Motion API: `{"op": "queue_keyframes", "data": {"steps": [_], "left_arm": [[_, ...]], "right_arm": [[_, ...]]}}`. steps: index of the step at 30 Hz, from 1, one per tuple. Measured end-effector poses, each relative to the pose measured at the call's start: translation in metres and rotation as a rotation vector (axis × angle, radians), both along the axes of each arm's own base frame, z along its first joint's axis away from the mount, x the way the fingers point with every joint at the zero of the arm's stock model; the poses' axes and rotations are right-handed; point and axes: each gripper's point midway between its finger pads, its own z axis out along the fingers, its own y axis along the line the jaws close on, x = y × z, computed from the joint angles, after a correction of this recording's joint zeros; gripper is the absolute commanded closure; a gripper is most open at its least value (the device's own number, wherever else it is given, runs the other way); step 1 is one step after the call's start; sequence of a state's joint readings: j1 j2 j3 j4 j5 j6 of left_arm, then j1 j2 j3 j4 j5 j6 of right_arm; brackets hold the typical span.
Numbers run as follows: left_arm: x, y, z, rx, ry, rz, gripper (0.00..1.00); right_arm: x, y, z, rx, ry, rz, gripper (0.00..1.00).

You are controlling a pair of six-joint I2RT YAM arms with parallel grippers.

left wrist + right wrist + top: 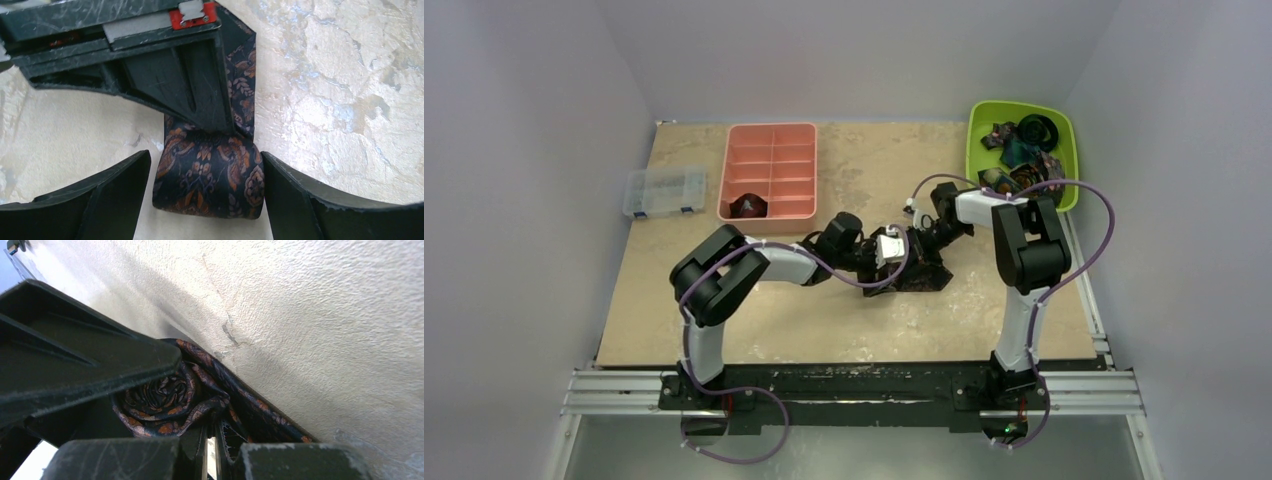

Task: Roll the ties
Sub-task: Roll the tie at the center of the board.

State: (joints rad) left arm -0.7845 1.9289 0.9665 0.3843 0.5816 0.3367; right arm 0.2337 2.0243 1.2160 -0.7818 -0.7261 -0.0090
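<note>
Tie coil [210,185] (brown-patterned): left pincer [205,155] apart astride it, right pincer [211,440] clamped on it.

- My left arm [724,275] reaches right with its elbow folded; the left gripper [205,157] has its jaws spread wide.
- My right arm [1024,245] doubles back left; the right gripper [210,445] is pinched closed, facing the left's fingertips.

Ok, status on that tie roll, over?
Left gripper open, straddling the rolled end of the tie. Right gripper shut on it. Tail unrolled, flat on the table. Nothing in the way.
</note>
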Motion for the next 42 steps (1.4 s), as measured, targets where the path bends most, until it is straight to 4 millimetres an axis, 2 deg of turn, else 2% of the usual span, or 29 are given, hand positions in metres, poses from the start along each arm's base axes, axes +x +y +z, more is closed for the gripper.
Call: {"op": "queue_keyframes", "data": {"steps": [4, 9, 12, 16, 21, 25, 28, 33, 42], "left_arm": [[-0.006, -0.006, -0.002, -0.011, -0.024, -0.036, 0.34], [-0.009, -0.010, -0.011, 0.004, -0.058, -0.065, 0.59], [-0.009, -0.009, -0.013, 0.016, -0.063, -0.064, 0.70], [-0.008, -0.007, -0.014, 0.036, -0.055, -0.048, 0.79], [-0.009, 0.000, -0.014, 0.073, -0.035, -0.026, 0.80], [-0.011, 0.003, -0.015, 0.092, -0.021, -0.023, 0.80], [-0.011, 0.003, -0.015, 0.103, -0.011, -0.022, 0.80], [-0.011, 0.006, -0.015, 0.124, 0.020, -0.002, 0.76], [-0.013, 0.016, -0.010, 0.158, 0.072, 0.049, 0.75]], "right_arm": [[-0.001, 0.000, 0.000, 0.005, -0.010, 0.016, 1.00], [-0.003, 0.001, 0.001, 0.016, -0.014, 0.035, 1.00], [-0.004, 0.003, 0.002, 0.027, -0.018, 0.047, 0.87], [-0.003, 0.005, 0.006, 0.049, -0.034, 0.057, 0.70], [0.008, -0.004, 0.025, 0.077, -0.109, 0.043, 0.65], [0.020, -0.012, 0.039, 0.109, -0.160, 0.001, 0.69], [0.022, -0.015, 0.033, 0.102, -0.165, -0.015, 0.75], [0.013, -0.019, 0.005, 0.055, -0.090, -0.021, 0.87], [0.013, -0.019, 0.000, 0.020, -0.053, -0.039, 0.92]]}}
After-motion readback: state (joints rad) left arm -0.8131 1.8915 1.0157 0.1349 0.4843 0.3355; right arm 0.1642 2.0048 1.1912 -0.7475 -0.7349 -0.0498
